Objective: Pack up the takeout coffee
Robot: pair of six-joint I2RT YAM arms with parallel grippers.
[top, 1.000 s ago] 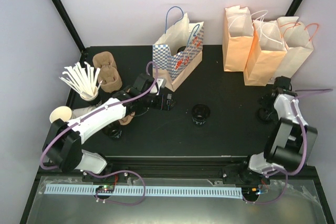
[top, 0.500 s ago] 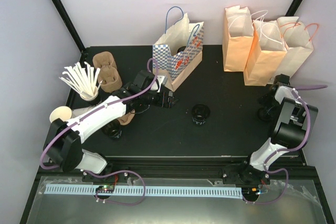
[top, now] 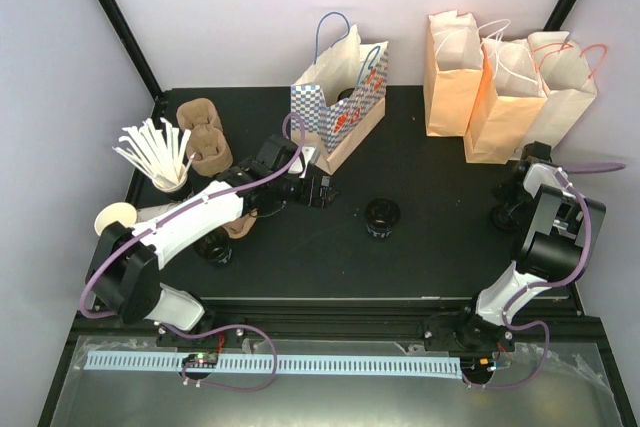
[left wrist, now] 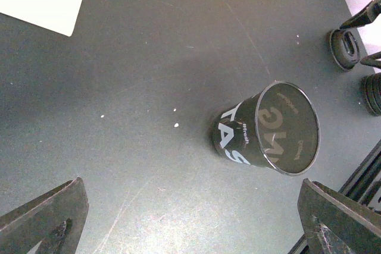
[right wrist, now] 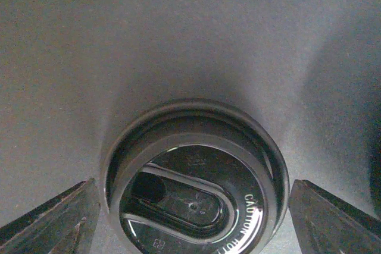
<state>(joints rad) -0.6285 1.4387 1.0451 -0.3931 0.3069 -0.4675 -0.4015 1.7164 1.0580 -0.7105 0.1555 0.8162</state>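
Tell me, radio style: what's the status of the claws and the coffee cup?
Left gripper open, empty, short of the upright cup. Right gripper open astride the separate lid. Nothing in the way.

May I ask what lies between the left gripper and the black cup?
Only bare tabletop, in the top view, separates the left gripper from the black cup.

Black lid (right wrist: 193, 197), lower centre of right wrist view — raised "CAUTION HOT" curved along lower right rim, cut off by frame edge. Black cup (left wrist: 238, 138), right of centre in left wrist view — big white letters "TAS" on wall; small print stayed unreadable.
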